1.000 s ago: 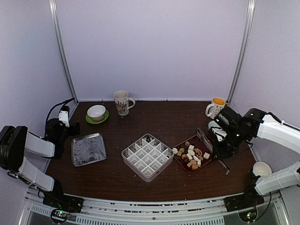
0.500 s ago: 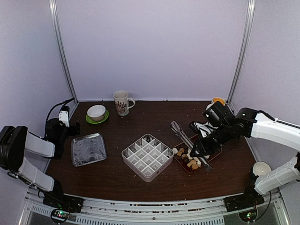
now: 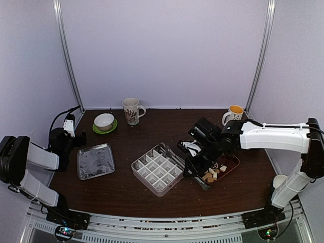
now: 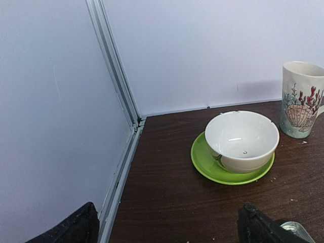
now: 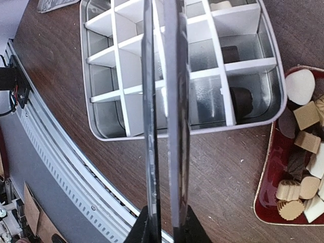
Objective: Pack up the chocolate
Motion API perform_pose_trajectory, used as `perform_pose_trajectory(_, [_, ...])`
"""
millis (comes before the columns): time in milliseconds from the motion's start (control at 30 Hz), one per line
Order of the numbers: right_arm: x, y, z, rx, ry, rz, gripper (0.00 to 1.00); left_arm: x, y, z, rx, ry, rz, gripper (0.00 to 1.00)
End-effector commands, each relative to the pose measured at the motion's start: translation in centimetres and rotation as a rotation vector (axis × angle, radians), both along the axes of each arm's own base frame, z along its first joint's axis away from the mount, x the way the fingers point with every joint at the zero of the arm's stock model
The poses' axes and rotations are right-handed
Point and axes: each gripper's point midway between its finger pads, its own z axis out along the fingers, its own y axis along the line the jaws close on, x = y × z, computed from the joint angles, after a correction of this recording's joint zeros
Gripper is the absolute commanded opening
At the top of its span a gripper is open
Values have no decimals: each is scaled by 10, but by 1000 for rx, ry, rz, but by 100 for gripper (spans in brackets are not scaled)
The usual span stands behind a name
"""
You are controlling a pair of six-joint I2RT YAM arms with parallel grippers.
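- Now: right hand [image 5: 163, 223] is clenched on the handle end of the tongs [image 5: 164, 101]. The two blades lie almost together and run out over the box [image 3: 147, 181].
- Tong tips are out of the wrist view and too small in the top view, so I cannot tell whether a piece is pinched between them.
- Left hand [image 4: 167, 230] is released, fingers spread wide. It is parked at the far left of the worktop [image 3: 126, 142], well apart from the job.
- Chocolate [image 3: 211, 172]: most of it is heaped in the red tray [image 5: 263, 187], just right of the box. A few pieces already sit in cells along the box's right side, two dark and one pale in the wrist view. The rest of the cells in view look empty.
- Step in hand, as I judge it: bring the tips over a free cell and set a piece down.
- To do it well:
  - Pick an empty cell and centre the tips over it, not over a divider.
  - Go down nearly vertical, so the blades pass between the white walls without catching.
  - Ease the squeeze only slightly. The hand must go on gripping the tongs while the tips part.
  - Lift straight out before swinging to the red tray.
- Risk: a blade snagging a divider could shift the box or tip out pieces already placed.
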Motion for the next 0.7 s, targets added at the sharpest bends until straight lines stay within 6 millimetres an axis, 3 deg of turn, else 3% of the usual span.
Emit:
perform_pose_trajectory(0, [6, 16, 3, -16, -64, 39, 18, 2, 3, 13, -2, -56, 8, 98])
perform_pose_trajectory(500, [0, 14, -21, -81, -53, 50, 25, 2, 3, 13, -2, -57, 9, 98])
perform_pose_trajectory(667, [0, 13, -22, -84, -61, 47, 31, 2, 3, 13, -2, -56, 8, 98])
